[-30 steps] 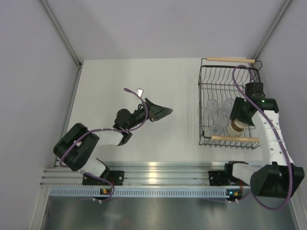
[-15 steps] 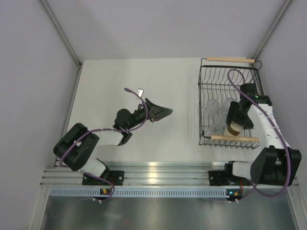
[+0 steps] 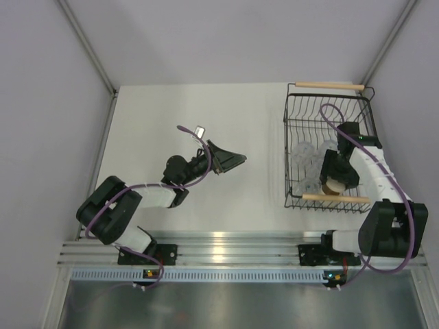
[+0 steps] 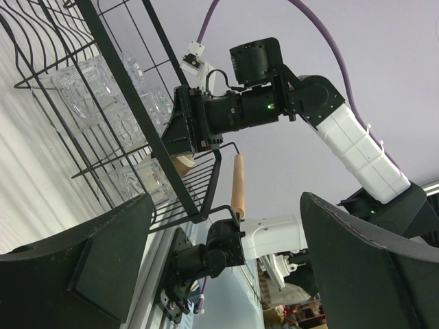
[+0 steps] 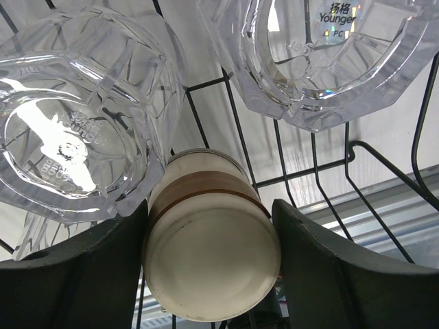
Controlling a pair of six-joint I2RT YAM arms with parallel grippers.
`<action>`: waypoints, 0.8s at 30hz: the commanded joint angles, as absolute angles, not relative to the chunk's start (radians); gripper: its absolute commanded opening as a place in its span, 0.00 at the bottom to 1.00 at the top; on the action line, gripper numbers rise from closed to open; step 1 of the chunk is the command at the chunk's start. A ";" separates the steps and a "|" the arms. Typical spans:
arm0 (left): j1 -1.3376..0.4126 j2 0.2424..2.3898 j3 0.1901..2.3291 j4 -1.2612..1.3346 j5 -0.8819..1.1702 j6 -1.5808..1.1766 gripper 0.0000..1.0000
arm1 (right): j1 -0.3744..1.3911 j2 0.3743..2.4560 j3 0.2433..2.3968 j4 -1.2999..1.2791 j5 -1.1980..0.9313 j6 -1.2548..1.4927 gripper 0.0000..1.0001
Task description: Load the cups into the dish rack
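My right pincer [image 5: 209, 277] pinches the tan-brown cup [image 5: 206, 205] by its sides, its base towards my wrist and its mouth down into the dish rack [image 3: 293, 137], at the near end by the wooden handle [image 3: 336, 199]. Two clear tumblers [image 5: 75, 130] lie alongside, one touching it. I judge this the placing step: next I set it down, spread, and lift straight off without nudging its neighbours. My left pincer [image 3: 230, 159] hangs spread over the counter [image 3: 206, 110].

Lab booth: plain walls [image 3: 206, 41], aluminium rail [image 3: 226, 247]
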State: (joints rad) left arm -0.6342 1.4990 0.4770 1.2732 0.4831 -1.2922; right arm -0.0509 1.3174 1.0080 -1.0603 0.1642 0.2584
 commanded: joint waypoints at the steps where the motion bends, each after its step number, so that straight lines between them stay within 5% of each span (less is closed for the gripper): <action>1: -0.626 1.489 0.509 1.430 0.502 -1.296 0.93 | -0.031 1.285 1.028 -1.043 0.184 0.278 0.40; 13: -0.624 1.485 0.509 1.430 0.506 -1.293 0.94 | 0.043 1.259 1.037 -1.087 0.293 0.328 0.72; 24: -0.614 1.468 0.502 1.430 0.511 -1.295 0.95 | 0.101 1.270 1.032 -1.092 0.322 0.360 0.79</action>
